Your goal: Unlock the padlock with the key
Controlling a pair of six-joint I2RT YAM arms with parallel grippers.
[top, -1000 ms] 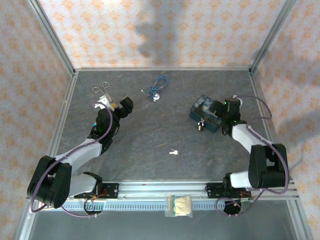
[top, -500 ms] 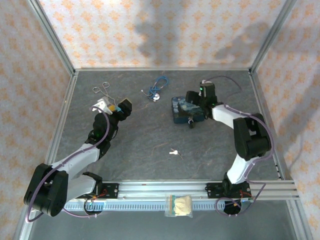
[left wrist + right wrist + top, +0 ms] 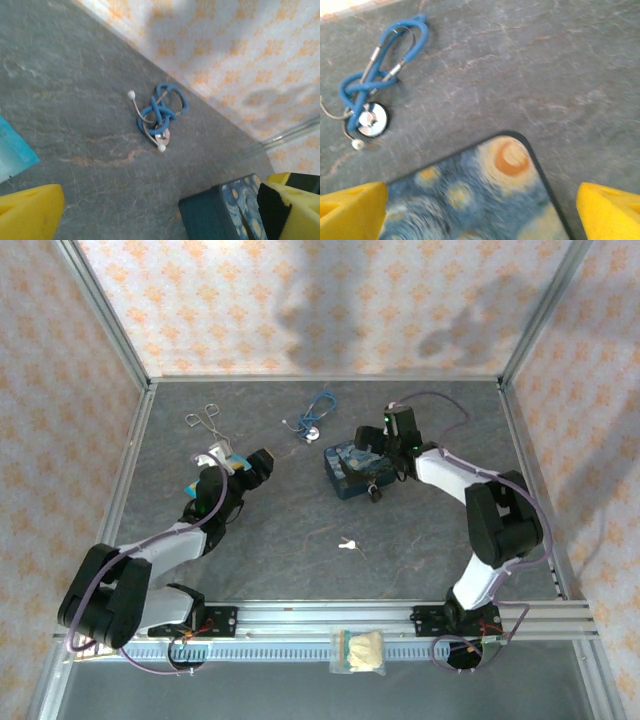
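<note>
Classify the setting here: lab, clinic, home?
Most likely a robot test cell in a lab: a grey table edged by aluminium rail, patterned paper walls on three sides, and unrelated props laid out: a stethoscope, forceps and a painted box.

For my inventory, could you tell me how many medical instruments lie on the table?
2: the forceps at the far left, the stethoscope at the far centre. Others could be hidden.
</note>
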